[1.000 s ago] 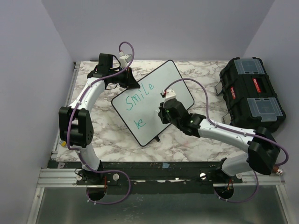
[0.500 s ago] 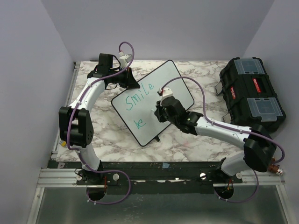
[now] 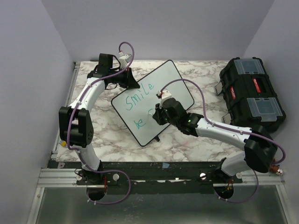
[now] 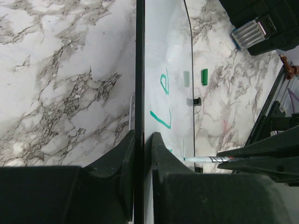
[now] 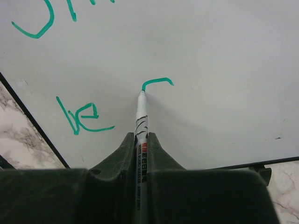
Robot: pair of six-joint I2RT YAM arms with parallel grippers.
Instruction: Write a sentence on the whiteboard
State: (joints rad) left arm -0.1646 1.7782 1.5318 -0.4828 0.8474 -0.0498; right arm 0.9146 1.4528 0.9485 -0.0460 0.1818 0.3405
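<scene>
Since a second ago the right claw [image 5: 140,138], pinching the marker [image 5: 141,114], slid toward 9 o'clock; a new stroke starts at 3 o'clock of "be" in the sentence [image 3: 139,96]; the left claw [image 4: 142,140] clamps the whiteboard [image 3: 175,80] edge, at the middle of the counter [image 3: 182,144]; light, even pressure seems best.

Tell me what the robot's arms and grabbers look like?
The left arm and right arm are white tubes with chunky black joints. A thin purple cable loops along each. The left gripper and right gripper are black, each with two pointed fingers.
</scene>
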